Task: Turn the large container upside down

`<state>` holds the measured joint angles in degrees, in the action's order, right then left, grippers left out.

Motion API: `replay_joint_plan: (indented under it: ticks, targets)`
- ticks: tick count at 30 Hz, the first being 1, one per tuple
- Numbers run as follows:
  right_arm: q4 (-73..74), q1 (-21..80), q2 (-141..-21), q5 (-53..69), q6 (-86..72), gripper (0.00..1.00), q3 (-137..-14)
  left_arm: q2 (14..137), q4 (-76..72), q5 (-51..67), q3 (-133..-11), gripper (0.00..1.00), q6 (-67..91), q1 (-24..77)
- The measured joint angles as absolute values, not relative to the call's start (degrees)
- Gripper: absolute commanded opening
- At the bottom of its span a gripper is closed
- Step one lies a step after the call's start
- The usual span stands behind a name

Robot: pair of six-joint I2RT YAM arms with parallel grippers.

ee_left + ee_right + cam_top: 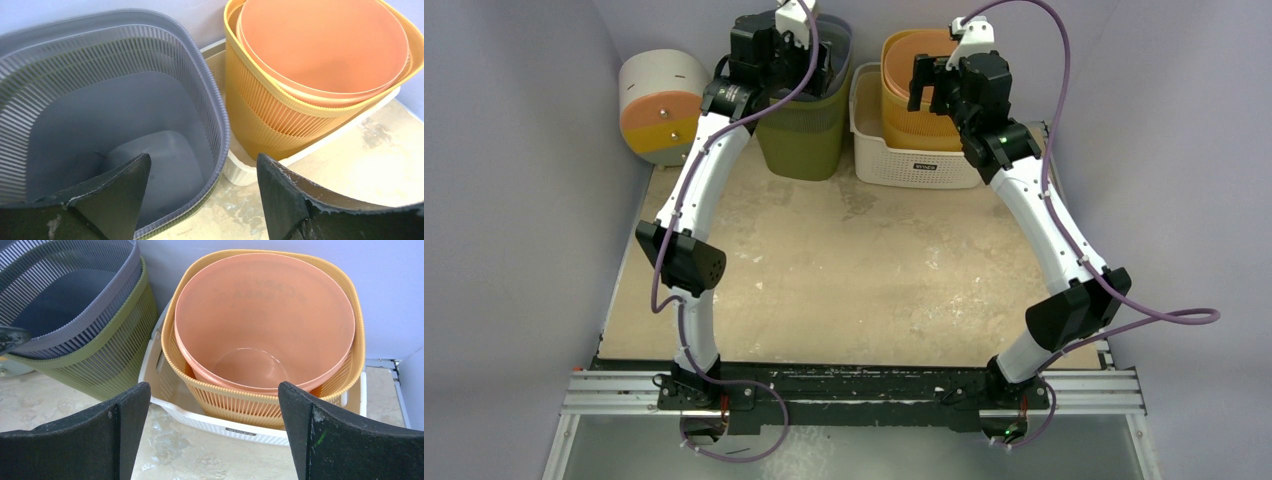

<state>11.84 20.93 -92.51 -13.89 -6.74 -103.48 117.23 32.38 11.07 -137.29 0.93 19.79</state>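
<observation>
Against the far wall, at the back left of the table, the grey slatted basket stands upright with its mouth up. It is nested inside an olive-green basket of much the same shape, so only the grey rim rises above the green one. The left gripper hangs at this pair with its jaws spread wide and nothing clamped between them. From the left wrist view it straddles the near right side of the grey rim, one finger down inside the basket and the other outside it over the bare tabletop. I cannot tell whether either finger actually touches the plastic. Just beside these baskets to the right sits a low white basket, which holds a ribbed yellow basket. Inside the yellow one is a smooth orange bucket. All three are upright and open at the top. The right gripper hovers in front of that stack, above the near edge of the white basket, its jaws also wide apart and holding nothing. Off in the far left corner a round drum banded white, orange and yellow stands upright, apart from both arms.
</observation>
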Motion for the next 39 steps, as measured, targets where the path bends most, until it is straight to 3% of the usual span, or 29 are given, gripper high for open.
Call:
replay_joint_plan:
  ticks: [13,23,33,36,38,39]
  targets:
    - [11.8,20.9,-94.7,-15.5,-4.9,0.99,-103.5,119.0,33.1,14.1,-138.6,0.63,3.2,19.8]
    - [11.6,20.5,-95.0,-15.5,-4.5,0.99,-102.3,119.4,35.5,10.6,-136.9,0.61,-1.3,20.1]
    - [11.4,19.9,-95.0,-15.5,-4.3,1.0,-100.3,120.2,34.7,6.2,-136.7,0.52,-6.7,21.3]
    - [11.2,19.8,-95.0,-15.5,-4.2,1.0,-99.7,120.2,34.5,4.6,-136.4,0.39,-8.8,21.9]
    - [11.1,19.8,-95.0,-15.5,-4.1,1.0,-99.2,120.2,34.0,3.7,-136.1,0.08,-10.5,22.5]
    - [11.1,19.8,-95.0,-15.5,-4.0,1.0,-98.9,120.2,33.7,3.5,-136.0,0.0,-11.2,22.8]
